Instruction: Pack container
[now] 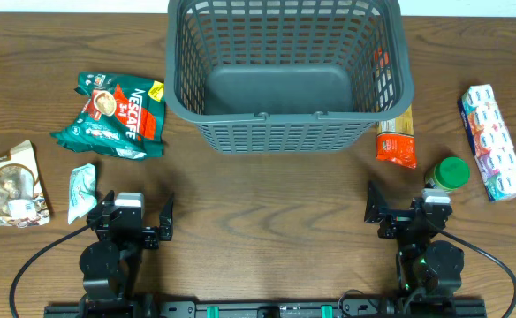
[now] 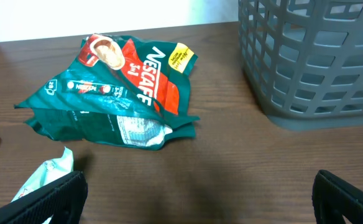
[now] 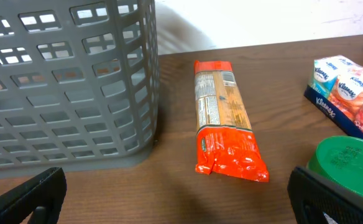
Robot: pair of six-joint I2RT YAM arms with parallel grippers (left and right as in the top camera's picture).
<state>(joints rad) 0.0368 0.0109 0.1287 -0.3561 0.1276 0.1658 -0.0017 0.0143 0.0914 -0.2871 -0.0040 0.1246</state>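
Note:
The dark grey lattice container (image 1: 289,132) stands empty at the table's back middle; it also shows in the left wrist view (image 2: 312,62) and the right wrist view (image 3: 63,87). A green and red Nescafe bag (image 1: 112,115) (image 2: 119,87) lies left of it. An orange packet (image 1: 397,140) (image 3: 226,121) lies right of it. My left gripper (image 1: 134,221) (image 2: 194,199) is open and empty near the front edge. My right gripper (image 1: 408,214) (image 3: 175,196) is open and empty near the front edge.
A small white and green sachet (image 1: 81,190) (image 2: 45,177) and a crumpled beige packet (image 1: 12,185) lie at the front left. A green-lidded jar (image 1: 448,174) (image 3: 346,165) and a Kleenex tissue pack (image 1: 495,141) (image 3: 349,93) lie at the right.

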